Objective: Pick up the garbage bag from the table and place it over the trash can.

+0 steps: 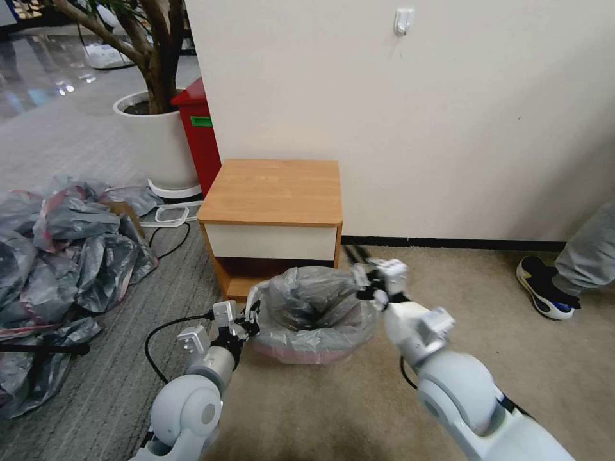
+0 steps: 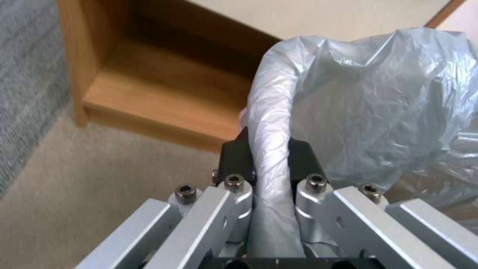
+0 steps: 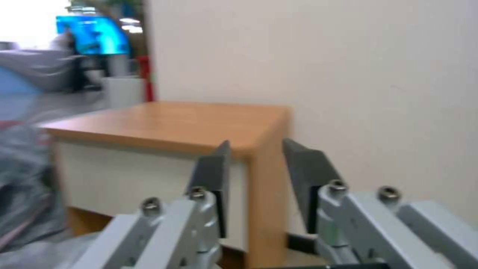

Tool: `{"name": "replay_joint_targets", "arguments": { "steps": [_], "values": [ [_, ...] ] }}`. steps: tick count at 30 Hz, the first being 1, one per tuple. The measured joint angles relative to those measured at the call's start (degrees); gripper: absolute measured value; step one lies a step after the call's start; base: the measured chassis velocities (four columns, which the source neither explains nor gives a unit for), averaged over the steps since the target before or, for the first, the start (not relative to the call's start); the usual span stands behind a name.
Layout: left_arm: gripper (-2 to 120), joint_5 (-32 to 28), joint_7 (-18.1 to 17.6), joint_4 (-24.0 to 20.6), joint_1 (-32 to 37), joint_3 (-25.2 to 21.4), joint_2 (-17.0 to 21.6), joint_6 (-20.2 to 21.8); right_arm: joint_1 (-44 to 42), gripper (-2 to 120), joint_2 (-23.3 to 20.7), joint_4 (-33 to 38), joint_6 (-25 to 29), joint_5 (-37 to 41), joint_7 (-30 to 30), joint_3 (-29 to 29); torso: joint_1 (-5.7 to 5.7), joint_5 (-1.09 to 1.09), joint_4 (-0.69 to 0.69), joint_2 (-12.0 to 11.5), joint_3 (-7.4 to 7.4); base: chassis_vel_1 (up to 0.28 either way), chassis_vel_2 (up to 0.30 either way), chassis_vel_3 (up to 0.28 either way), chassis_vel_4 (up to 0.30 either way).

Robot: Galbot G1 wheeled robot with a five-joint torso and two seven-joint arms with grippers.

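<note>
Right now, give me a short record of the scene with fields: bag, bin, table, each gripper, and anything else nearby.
garbage bag: draped over the trash can, mouth open, pink-red edge low on the outside
trash can: on the carpet before the table, almost wholly wrapped
table: against the wall, top bare
left gripper: shut on a rolled part of the bag's edge, at the can's left side
right gripper: open, holding nothing, at the can's far right corner
heap of grey bags: on the floor to the left

Beige carpet [image 1: 307, 410] bears the table [image 1: 272, 192] and bagged trash can [image 1: 307, 352]
</note>
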Motion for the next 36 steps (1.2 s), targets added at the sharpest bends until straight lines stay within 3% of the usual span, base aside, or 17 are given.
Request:
{"name": "replay_joint_targets", "arguments": {
  "steps": [2, 5, 11, 13, 17, 28, 36],
  "values": [
    [7, 0.0, -0.6, 0.0, 0.7, 0.6, -0.4, 0.0, -4.1, 43, 3.8, -0.1, 2.1, -2.7, -0.1, 2.6, 0.0, 0.0, 0.0, 0.0, 0.0, 0.0, 0.0, 0.0, 0.0],
    [7, 0.0, -1.6, -0.3, 1.6, 1.3, -0.8, 0.0, -7.3, 53, 6.1, -0.5, 4.7, -4.4, 0.6, 4.1, 0.0, 0.0, 0.01, 0.0, 0.0, 0.0, 0.0, 0.0, 0.0],
    [7, 0.1, -3.1, -1.5, 3.8, 2.7, -0.8, -0.2, -11.4, 70, 8.4, -0.6, 8.5, -5.7, 3.1, 6.1, 0.0, 0.0, 0.01, 0.0, 0.0, 0.0, 0.0, 0.0, 0.0],
    [7, 0.3, -3.8, -1.7, 4.7, 3.4, -0.6, -0.3, -12.6, 84, 9.1, -0.7, 10.0, -6.0, 3.4, 7.1, 0.0, 0.0, 0.01, 0.0, 0.0, 0.0, 0.0, 0.0, 0.0],
    [7, 1.2, -4.3, -1.7, 5.6, 4.4, -0.6, -0.4, -13.1, 97, 9.8, -0.6, 10.6, -6.1, 3.6, 7.8, 0.0, 0.0, 0.01, 0.0, 0.0, 0.0, 0.0, 0.0, 0.0],
    [8, 4.5, -5.4, -0.6, 7.4, 7.0, -0.6, -2.5, -12.8, 100, 10.3, -0.7, 10.7, -6.3, 3.8, 7.4, 0.0, 0.0, 0.01, 0.0, 0.01, 0.0, 0.0, 0.0, 0.0],
    [37, 7.5, -5.3, 0.8, 8.2, 7.8, -0.4, -4.4, -12.2, 100, 10.0, -0.9, 10.4, -6.2, 3.8, 7.1, 0.0, 0.01, 0.01, 0.0, 0.01, 0.0, 0.0, 0.0, 0.0]
  ]
}}
